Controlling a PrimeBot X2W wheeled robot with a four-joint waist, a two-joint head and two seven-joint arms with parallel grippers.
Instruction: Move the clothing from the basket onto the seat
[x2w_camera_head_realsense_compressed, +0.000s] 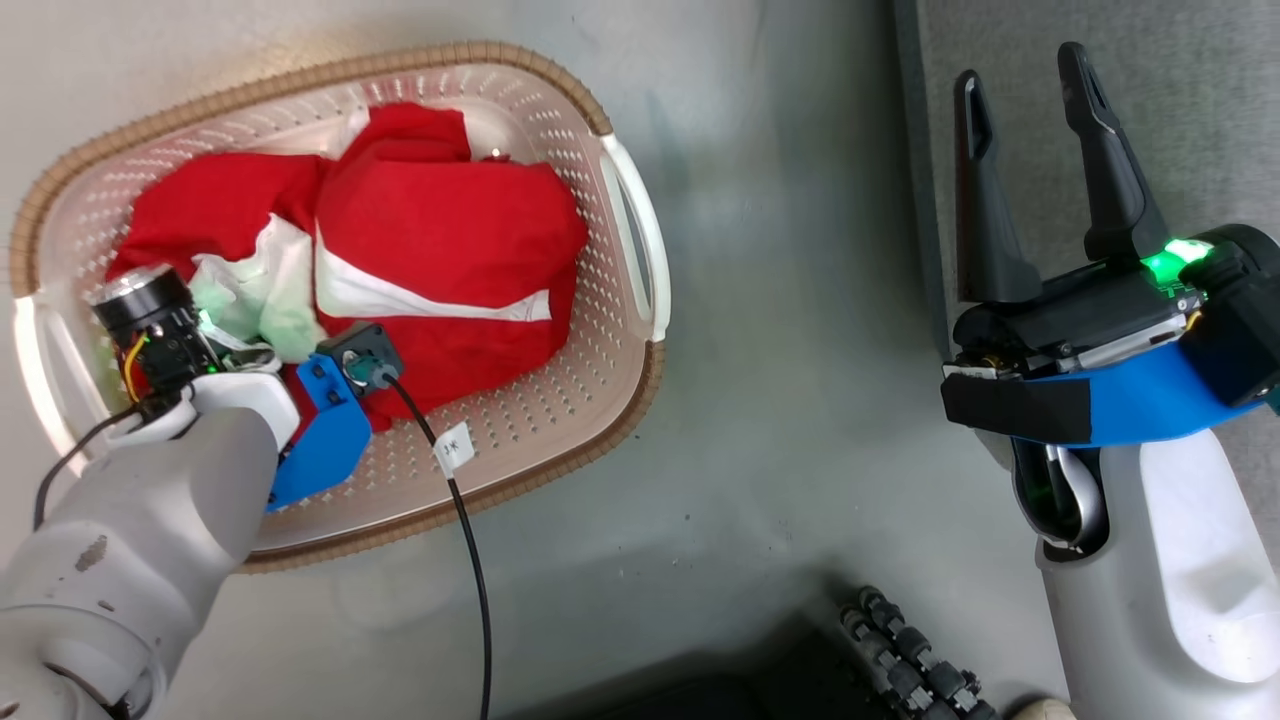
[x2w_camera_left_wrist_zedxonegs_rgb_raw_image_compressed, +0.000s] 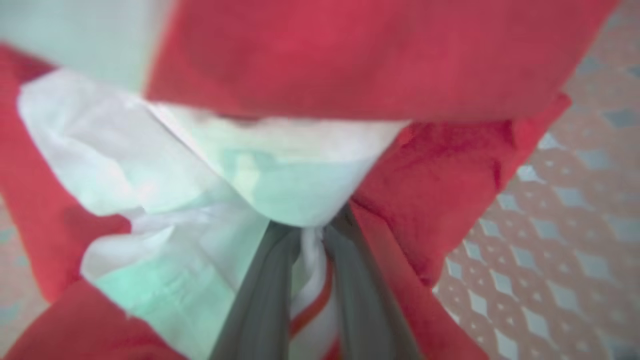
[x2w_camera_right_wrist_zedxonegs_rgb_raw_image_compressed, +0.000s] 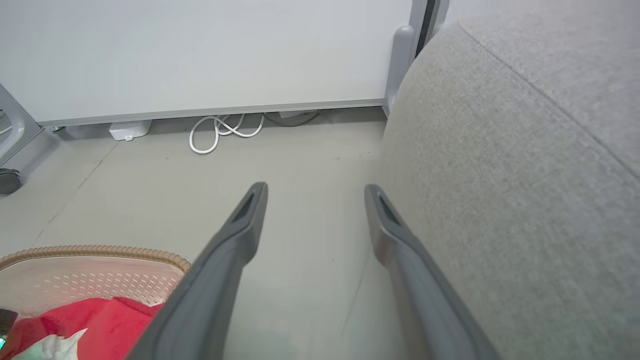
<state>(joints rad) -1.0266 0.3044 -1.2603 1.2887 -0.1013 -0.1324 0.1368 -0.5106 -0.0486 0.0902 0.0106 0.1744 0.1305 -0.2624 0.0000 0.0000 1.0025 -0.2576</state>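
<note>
Bright, even light — clothing (x2w_camera_left_wrist_zedxonegs_rgb_raw_image_compressed: 350, 55) blurry (left wrist view)

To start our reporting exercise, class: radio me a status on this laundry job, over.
Left hand shut on clothing, in basket. Right hand open beside seat. Clothing not yet lifted out. Black cable trails across basket rim.

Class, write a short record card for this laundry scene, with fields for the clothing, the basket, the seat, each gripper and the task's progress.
clothing: red with white panels, heaped inside the basket
basket: on the floor, at the robot's left
seat: grey, at the robot's right; no clothing on the part in view
left gripper: down in the basket, closed on a white fold of the clothing
right gripper: open, empty, near the seat's edge
progress: garment gripped, not yet lifted out
</note>
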